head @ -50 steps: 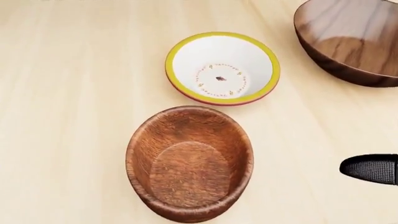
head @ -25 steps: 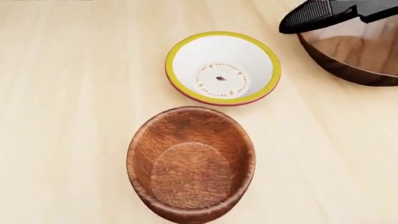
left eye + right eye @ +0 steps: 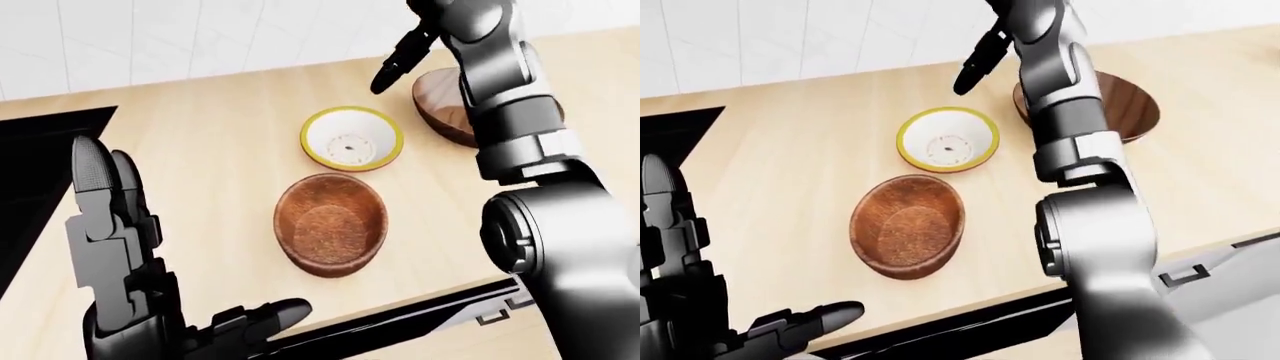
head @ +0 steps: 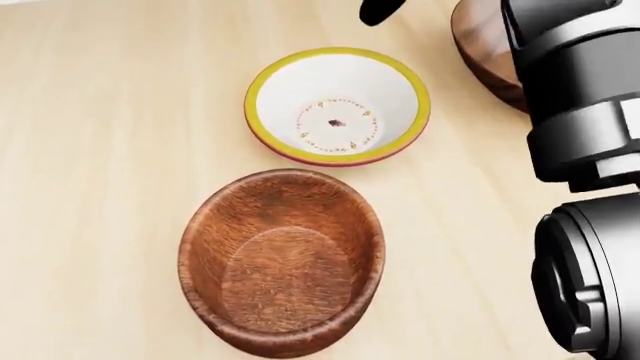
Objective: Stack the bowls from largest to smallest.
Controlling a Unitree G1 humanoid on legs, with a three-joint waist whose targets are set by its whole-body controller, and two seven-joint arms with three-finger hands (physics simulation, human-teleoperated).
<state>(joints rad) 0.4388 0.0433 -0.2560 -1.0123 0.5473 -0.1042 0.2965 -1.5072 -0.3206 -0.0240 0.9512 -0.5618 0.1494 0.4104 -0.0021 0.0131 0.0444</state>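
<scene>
- Currently my right hand is raised over the desk, its dark fingers extended and holding nothing.
- The dark wooden bowl sits just to the right of that hand in the eye views, largely hidden behind my right forearm; I cannot tell whether anything touches it.
- The white bowl with the yellow rim stands upright below the right hand, empty apart from a printed pattern inside.
- The reddish-brown oval wooden bowl stands lower still in the head view, near the white one but not touching it.
- My left hand is at the lower left of the left-eye view, well apart from all three bowls, fingers upright and spread, gripping nothing.
</scene>
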